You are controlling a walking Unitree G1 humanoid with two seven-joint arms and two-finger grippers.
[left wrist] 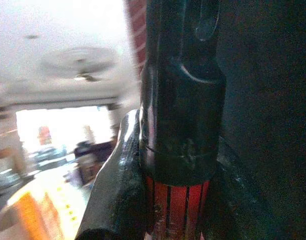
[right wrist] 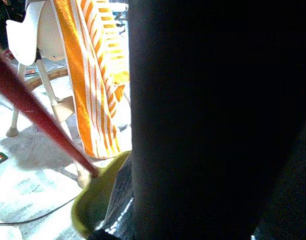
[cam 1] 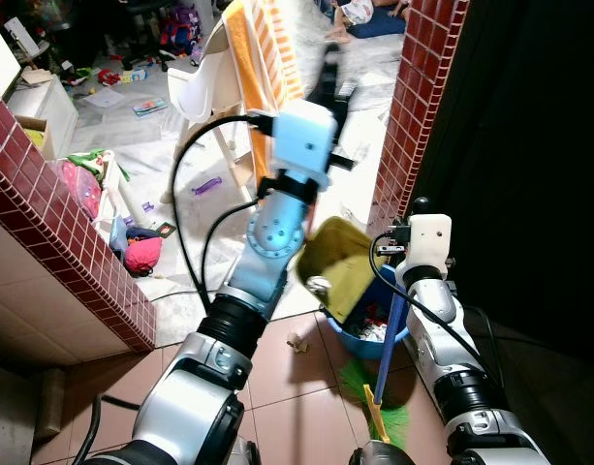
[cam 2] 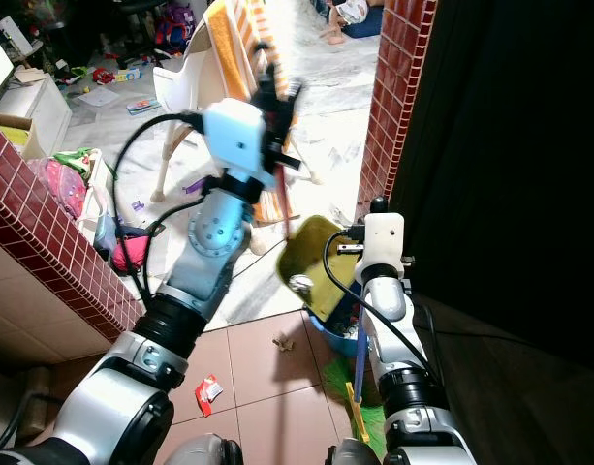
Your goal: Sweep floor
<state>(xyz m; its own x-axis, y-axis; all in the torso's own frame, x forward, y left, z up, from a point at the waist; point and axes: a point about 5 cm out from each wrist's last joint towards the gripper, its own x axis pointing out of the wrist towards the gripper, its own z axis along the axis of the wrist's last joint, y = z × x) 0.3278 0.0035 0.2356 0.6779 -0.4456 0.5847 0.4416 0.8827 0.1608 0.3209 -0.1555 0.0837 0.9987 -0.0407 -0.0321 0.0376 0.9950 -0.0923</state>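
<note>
Floor (cam 2: pixel 267 373): terracotta tiles across the bottom of the eye views, giving way to pale marble further up; scraps lie on it, so I judge the sweeping unfinished.
Left gripper (left wrist: pixel 167 165): raised at upper centre of the eye views, fingers clamped on the black-capped top of a red handle.
Dustpan (cam 1: pixel 337 266): yellow-green, at frame centre, tilted over the blue bucket (cam 1: pixel 369 339); the red handle (right wrist: pixel 40 117) runs down into it.
Right gripper: arm at lower right; I cannot tell its claw's state, as the wrist view is dark.
Broom (cam 1: pixel 389 378): blue stick with green bristles, lower centre-right, just beside the bucket.
Debris: red wrapper (cam 2: pixel 209 389) and a small tan scrap (cam 2: pixel 283 341) on the tiles.
Risk: a tilted pan held high by its handle tip could swing, spilling dirt outside the bucket or knocking it; the towel-draped chair (cam 1: pixel 204 82) stands near.
</note>
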